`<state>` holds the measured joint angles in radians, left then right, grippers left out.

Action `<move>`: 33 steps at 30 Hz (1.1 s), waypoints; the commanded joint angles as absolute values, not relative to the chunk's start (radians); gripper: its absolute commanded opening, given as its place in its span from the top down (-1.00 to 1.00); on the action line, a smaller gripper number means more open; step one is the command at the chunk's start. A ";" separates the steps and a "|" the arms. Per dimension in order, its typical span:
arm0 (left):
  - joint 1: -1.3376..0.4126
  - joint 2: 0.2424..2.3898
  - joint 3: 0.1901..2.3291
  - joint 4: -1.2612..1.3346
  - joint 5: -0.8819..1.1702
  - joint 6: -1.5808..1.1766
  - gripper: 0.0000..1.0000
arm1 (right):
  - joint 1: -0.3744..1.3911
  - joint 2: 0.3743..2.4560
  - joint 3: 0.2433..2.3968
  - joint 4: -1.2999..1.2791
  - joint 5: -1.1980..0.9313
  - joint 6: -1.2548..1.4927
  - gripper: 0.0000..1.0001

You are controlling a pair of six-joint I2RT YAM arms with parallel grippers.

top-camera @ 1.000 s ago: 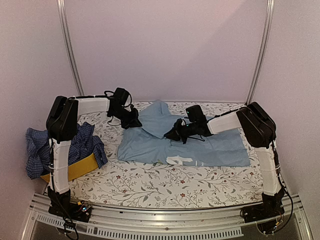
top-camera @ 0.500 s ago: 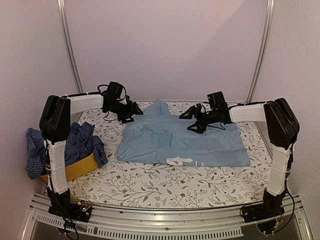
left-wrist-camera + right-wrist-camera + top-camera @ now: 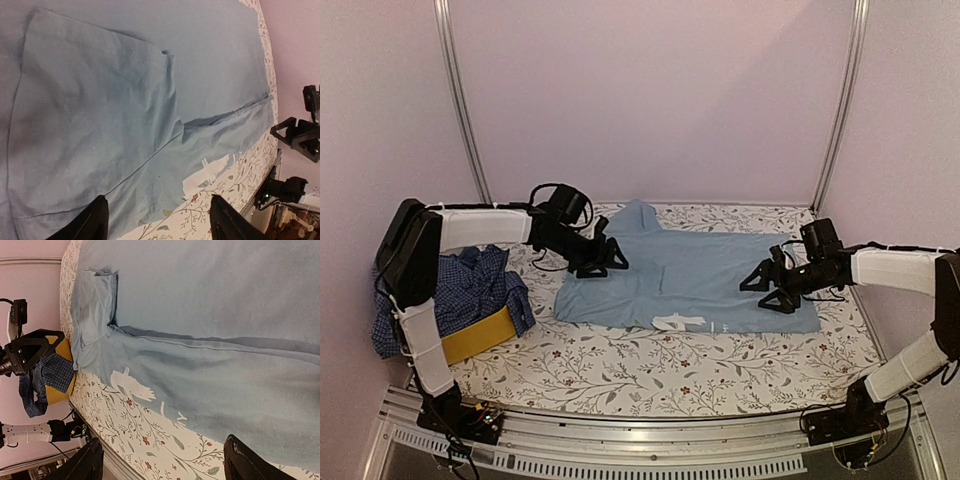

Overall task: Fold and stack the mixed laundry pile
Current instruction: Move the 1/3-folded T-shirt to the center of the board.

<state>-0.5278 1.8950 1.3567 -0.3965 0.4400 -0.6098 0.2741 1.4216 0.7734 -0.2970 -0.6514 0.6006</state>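
Having just released the light blue T-shirt [image 3: 700, 275], we moved the left gripper [image 3: 608, 258] over its left part and the right gripper [image 3: 763, 290] out toward its right end, both open and empty, leaving it part-folded on the floral table cover [image 3: 620, 372] for another fold.

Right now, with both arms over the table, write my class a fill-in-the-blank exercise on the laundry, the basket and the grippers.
1. The T-shirt lying part-folded on the floral table cover is light ____.
2. The left gripper and the right gripper both stand ____, holding nothing.
3. The checked shirt lies heaped over a ____ basket.

Missing words: blue; open; yellow.
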 commanded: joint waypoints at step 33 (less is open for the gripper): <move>-0.714 1.667 0.770 -0.497 0.388 -0.733 -0.35 | 0.173 0.973 0.282 -0.606 -0.708 0.751 -0.66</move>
<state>-0.6899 1.6787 0.8402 -0.3107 0.3954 -0.7059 0.1699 1.0672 0.3264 -0.4049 -0.7036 0.6857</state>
